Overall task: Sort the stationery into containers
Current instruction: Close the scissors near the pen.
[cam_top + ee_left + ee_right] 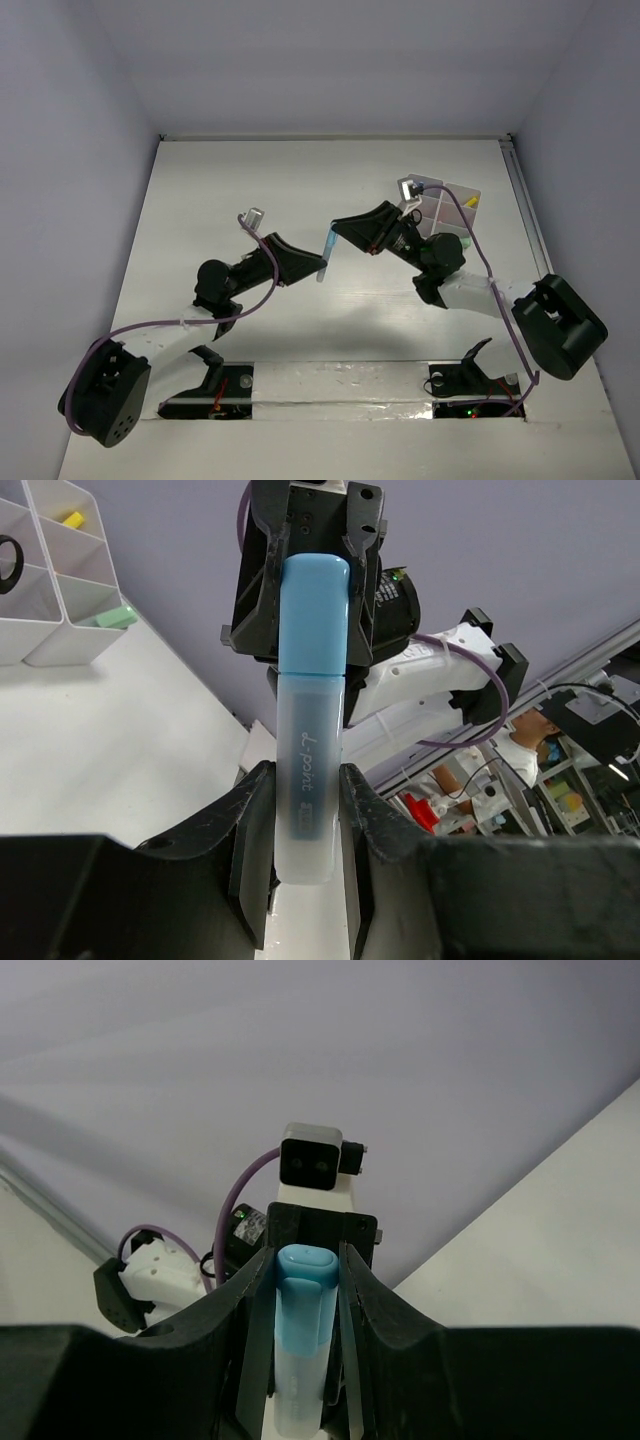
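A marker with a light blue cap and a frosted body (325,256) hangs above the middle of the table, held from both ends. My left gripper (306,852) is shut on the frosted body (308,770). My right gripper (302,1305) is shut on the blue cap (301,1295); in the left wrist view its fingers (268,550) flank the cap from above. In the top view the left gripper (316,264) and the right gripper (336,236) meet tip to tip. The white divided containers (447,209) stand at the back right, behind the right arm.
In the left wrist view the containers (62,600) hold a yellow-tipped piece (72,520), a mint eraser (116,617) and a black scissors handle (8,562). Lavender-grey walls close the table on three sides. A metal rail (340,385) crosses the near edge.
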You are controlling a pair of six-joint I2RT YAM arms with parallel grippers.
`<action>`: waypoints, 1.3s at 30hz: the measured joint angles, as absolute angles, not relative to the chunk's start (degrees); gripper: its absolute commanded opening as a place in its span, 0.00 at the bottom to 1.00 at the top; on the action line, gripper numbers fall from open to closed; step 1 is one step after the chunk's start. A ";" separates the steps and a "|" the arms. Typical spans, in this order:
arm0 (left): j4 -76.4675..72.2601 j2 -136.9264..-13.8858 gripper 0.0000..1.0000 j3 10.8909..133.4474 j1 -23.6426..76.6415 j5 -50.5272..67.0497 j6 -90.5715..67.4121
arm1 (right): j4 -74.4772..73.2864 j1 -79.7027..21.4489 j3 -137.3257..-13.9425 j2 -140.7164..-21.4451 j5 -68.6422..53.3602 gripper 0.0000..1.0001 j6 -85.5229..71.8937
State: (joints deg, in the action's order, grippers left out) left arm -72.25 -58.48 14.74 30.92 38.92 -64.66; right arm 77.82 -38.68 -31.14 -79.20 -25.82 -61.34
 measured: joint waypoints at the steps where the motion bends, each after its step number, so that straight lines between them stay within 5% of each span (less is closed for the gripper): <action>1: -72.42 -58.26 0.00 14.74 30.87 38.98 -64.93 | 77.76 -38.65 -31.44 -79.20 -26.22 0.12 -61.45; 10: -71.79 -56.34 0.00 15.35 30.68 39.59 -64.12 | 78.39 -39.27 -31.68 -78.48 -26.17 0.00 -61.73; 39: -67.53 -54.63 0.00 21.80 19.66 51.42 -65.10 | 88.71 -45.08 -27.53 -80.29 -13.89 0.00 -55.57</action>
State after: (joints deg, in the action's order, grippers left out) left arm -67.53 -54.63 21.80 19.66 51.42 -65.10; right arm 88.71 -45.08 -27.53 -80.29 -13.89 -55.57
